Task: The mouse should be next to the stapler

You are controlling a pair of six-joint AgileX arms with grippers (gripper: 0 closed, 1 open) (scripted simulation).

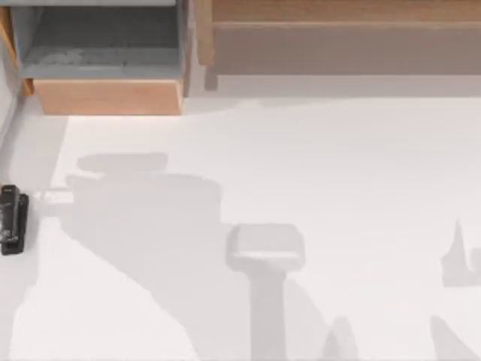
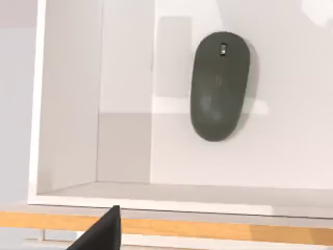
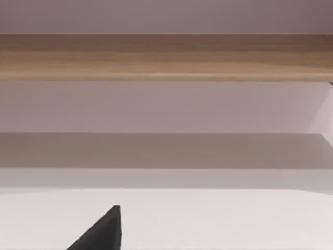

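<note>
The mouse, a dark grey-olive oval, lies on the white floor of an open drawer in the left wrist view. A black part of my left gripper shows at the drawer's wooden front edge, well apart from the mouse. In the top view the stapler, a narrow black bar, lies on the table at the far left edge. A black part of my right gripper hangs over the white table, facing the back unit.
An open drawer with a wooden front juts out at the back left of the table. A long wooden cabinet runs along the back; its wooden ledge appears in the right wrist view. Arm shadows fall across the white tabletop.
</note>
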